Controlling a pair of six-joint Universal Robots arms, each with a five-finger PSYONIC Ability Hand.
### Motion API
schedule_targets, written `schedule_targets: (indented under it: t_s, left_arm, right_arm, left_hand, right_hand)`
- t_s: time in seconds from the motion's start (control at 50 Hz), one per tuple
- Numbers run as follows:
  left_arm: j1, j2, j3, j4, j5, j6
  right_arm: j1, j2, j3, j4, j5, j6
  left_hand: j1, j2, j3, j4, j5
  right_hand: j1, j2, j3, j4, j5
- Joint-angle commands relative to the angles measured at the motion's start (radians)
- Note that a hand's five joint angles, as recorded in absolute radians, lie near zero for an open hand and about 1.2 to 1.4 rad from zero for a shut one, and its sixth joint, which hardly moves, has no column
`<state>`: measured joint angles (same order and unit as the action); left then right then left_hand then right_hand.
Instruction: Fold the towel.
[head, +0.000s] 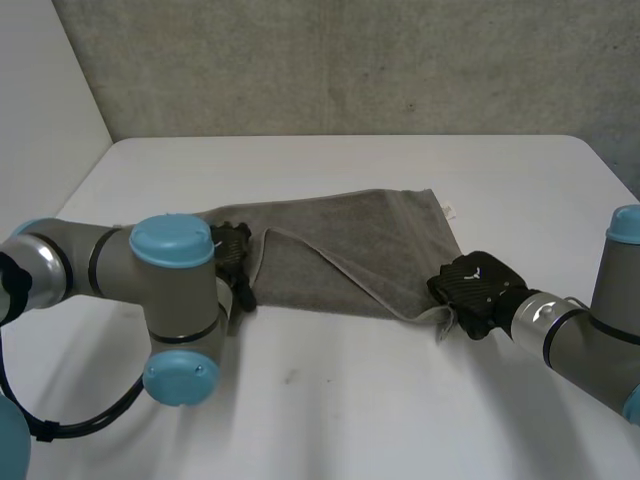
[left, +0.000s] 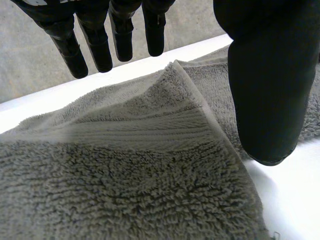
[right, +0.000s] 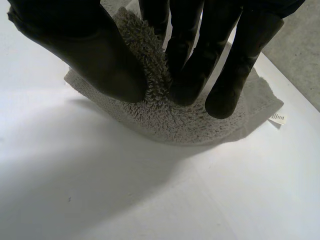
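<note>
The left arm (head: 172, 292) hides the towel's (head: 345, 250) left end.

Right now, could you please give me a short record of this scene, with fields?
surface: white table
towel: grey, lying flat, partly folded over
left hand: at the towel's left end, fingers low and nearly sideways by the cloth, open
right hand: at the towel's near right corner, thumb and fingers pinching it
label: small, white, at the towel's right edge

Head view looks down from behind across the table (head: 350, 400), both wrist views sitting close over the same towel (head: 340, 250).
</note>
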<state>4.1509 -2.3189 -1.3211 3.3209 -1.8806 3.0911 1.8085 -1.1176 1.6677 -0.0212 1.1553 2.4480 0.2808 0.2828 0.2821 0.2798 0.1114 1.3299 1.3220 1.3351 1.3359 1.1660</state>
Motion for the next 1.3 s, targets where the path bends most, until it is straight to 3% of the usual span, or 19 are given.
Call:
schedule_targets:
  t_s: [0.02, 0.26, 0.36, 0.48, 0.7, 0.74, 0.76, 0.92, 1.02, 1.06, 1.12, 1.3]
  left_arm:
    - [-0.006, -0.025, 0.011, 0.000, 0.000, -0.023]
    - [-0.009, -0.056, 0.033, -0.001, -0.011, -0.014]
    - [-0.006, -0.060, 0.046, -0.003, -0.055, -0.011]
    - [0.012, -0.039, 0.056, -0.009, -0.081, 0.018]
    - [0.124, 0.004, 0.034, -0.017, -0.081, 0.230]
    - [0.138, 0.041, 0.004, -0.014, -0.071, 0.259]
    - [0.138, 0.041, 0.003, -0.014, -0.071, 0.259]
    - [0.140, 0.197, -0.078, -0.014, -0.035, 0.274]
    - [0.150, 0.342, -0.142, -0.015, 0.044, 0.308]
    - [0.167, 0.435, -0.173, -0.030, 0.105, 0.380]
    - [0.192, 0.533, -0.193, -0.047, 0.132, 0.461]
    - [0.239, 0.779, -0.168, -0.135, 0.143, 0.564]
  right_arm:
    - [0.000, 0.004, 0.001, -0.008, 0.000, -0.003]
    - [0.000, 0.007, 0.006, -0.008, 0.000, -0.007]
    - [0.000, 0.007, 0.006, -0.010, 0.000, -0.007]
    - [-0.001, 0.005, 0.006, -0.010, 0.000, -0.007]
    - [-0.006, 0.004, 0.003, -0.010, 0.000, -0.009]
    - [-0.008, 0.001, -0.002, -0.008, 0.001, -0.009]
    - [-0.008, 0.001, -0.002, -0.008, 0.001, -0.009]
    - [-0.021, -0.047, -0.048, 0.015, 0.007, 0.006]
    - [-0.048, -0.125, -0.109, 0.096, 0.007, 0.017]
    - [-0.066, -0.174, -0.193, 0.189, 0.006, 0.055]
    - [-0.090, -0.218, -0.300, 0.295, -0.002, 0.112]
    - [-0.143, -0.311, -0.568, 0.541, -0.009, 0.161]
  left_hand:
    - [0.047, 0.045, 0.046, 0.048, 0.042]
    - [0.053, 0.051, 0.052, 0.054, 0.048]
    - [0.077, 0.075, 0.075, 0.078, 0.071]
    - [0.408, 0.406, 0.407, 0.409, 0.403]
    - [0.837, 0.835, 0.836, 0.838, 0.832]
    - [1.059, 1.057, 1.057, 1.060, 1.054]
    - [1.060, 1.058, 1.059, 1.061, 1.055]
    - [1.116, 1.114, 1.114, 1.116, 1.110]
    - [1.116, 1.114, 1.114, 1.116, 1.110]
    - [1.116, 1.114, 1.114, 1.116, 1.110]
    - [1.116, 1.114, 1.114, 1.116, 1.110]
    - [1.116, 1.114, 1.114, 1.116, 1.110]
  right_hand:
    - [0.066, 0.074, 0.061, 0.060, 0.056]
    - [0.066, 0.074, 0.061, 0.060, 0.056]
    - [0.066, 0.074, 0.061, 0.060, 0.056]
    - [0.066, 0.074, 0.061, 0.060, 0.056]
    - [0.066, 0.074, 0.061, 0.060, 0.056]
    - [0.066, 0.074, 0.061, 0.060, 0.056]
    - [0.066, 0.074, 0.061, 0.060, 0.056]
    - [0.066, 0.074, 0.061, 0.060, 0.056]
    - [0.066, 0.074, 0.061, 0.060, 0.056]
    - [0.066, 0.074, 0.061, 0.060, 0.056]
    - [0.066, 0.074, 0.061, 0.060, 0.056]
    - [0.066, 0.074, 0.061, 0.060, 0.056]
